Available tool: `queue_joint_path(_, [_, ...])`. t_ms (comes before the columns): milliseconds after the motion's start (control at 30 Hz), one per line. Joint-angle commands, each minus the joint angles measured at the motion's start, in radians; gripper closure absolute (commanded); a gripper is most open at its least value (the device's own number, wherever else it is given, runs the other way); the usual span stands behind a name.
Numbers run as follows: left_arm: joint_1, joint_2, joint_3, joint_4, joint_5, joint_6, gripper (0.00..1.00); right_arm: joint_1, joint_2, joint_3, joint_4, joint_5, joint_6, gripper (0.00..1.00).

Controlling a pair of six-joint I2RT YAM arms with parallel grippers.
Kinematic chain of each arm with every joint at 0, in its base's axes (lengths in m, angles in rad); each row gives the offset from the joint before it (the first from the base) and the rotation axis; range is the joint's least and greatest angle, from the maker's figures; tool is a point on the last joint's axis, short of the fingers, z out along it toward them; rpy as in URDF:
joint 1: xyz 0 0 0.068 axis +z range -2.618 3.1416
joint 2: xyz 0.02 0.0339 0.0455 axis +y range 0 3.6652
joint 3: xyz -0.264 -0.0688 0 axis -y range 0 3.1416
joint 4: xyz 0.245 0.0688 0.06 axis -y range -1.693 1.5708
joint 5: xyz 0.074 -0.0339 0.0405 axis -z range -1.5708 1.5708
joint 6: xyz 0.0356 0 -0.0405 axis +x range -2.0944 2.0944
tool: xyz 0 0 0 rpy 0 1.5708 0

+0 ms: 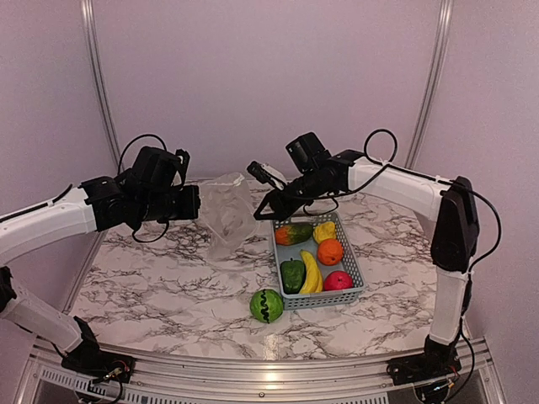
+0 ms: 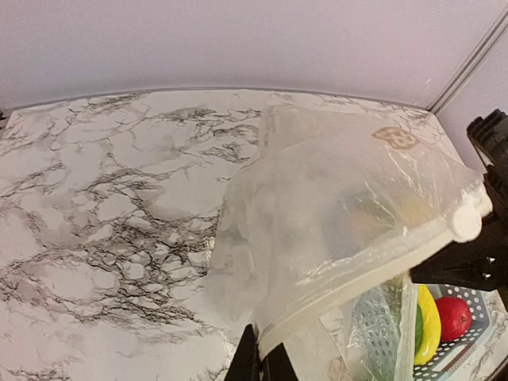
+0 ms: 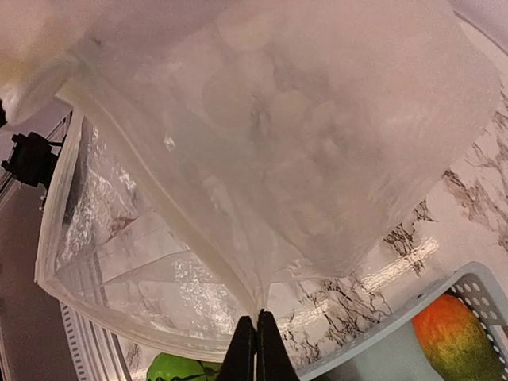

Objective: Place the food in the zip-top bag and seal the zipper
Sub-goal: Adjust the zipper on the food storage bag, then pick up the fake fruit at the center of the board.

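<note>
The clear zip-top bag (image 1: 226,210) hangs above the table between my two grippers. My left gripper (image 1: 199,204) is shut on its left mouth edge; the left wrist view shows the fingertips (image 2: 266,363) pinching the zipper strip (image 2: 373,252). My right gripper (image 1: 259,174) is shut on the opposite edge of the bag (image 3: 317,159), as its wrist view (image 3: 255,349) shows. No food shows inside the bag. The banana (image 1: 312,273), green pepper (image 1: 292,275), orange (image 1: 330,252), red apple (image 1: 338,280), yellow piece (image 1: 324,230) and an orange-green piece (image 1: 293,233) lie in the basket. A dark green striped ball (image 1: 266,305) sits on the table.
The light-blue slotted basket (image 1: 358,278) stands right of centre, just below the right gripper and next to the bag. The striped ball lies at its near left corner. The marble table (image 1: 152,286) ends at a wall behind and a metal rail in front.
</note>
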Motion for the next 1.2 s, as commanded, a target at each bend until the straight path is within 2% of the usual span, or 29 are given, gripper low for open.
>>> queue_joint_path(0, [0.004, -0.005, 0.06, -0.157, -0.26, 0.077, 1.0, -0.048, -0.115, -0.075, -0.054, 0.097, 0.014, 1.0])
queue_joint_path(167, [0.004, -0.002, 0.068, -0.145, -0.241, 0.094, 1.0, -0.092, -0.175, -0.13, -0.019, 0.016, 0.04, 1.0])
queue_joint_path(333, [0.004, -0.007, 0.058, -0.1, -0.162, 0.104, 1.0, -0.081, -0.202, -0.186, 0.023, -0.254, -0.016, 1.0])
queue_joint_path(467, [0.004, -0.052, 0.028, -0.037, -0.05, 0.104, 1.0, -0.032, -0.217, -0.196, -0.006, -0.309, -0.128, 0.75])
queue_joint_path(633, [0.004, -0.095, 0.057, -0.12, -0.103, 0.099, 1.0, 0.055, -0.271, -0.277, -0.053, -0.216, -0.346, 0.47])
queue_joint_path(800, [0.004, -0.14, 0.075, -0.201, -0.158, 0.105, 1.0, 0.138, -0.316, -0.404, 0.021, 0.049, -0.506, 0.29])
queue_joint_path(1033, [0.004, -0.177, 0.061, -0.259, -0.203, 0.096, 1.0, 0.239, -0.257, -0.438, 0.071, 0.279, -0.66, 0.17])
queue_joint_path(1167, [0.003, -0.193, 0.04, -0.263, -0.21, 0.086, 1.0, 0.259, -0.157, -0.361, 0.011, 0.308, -0.661, 0.12])
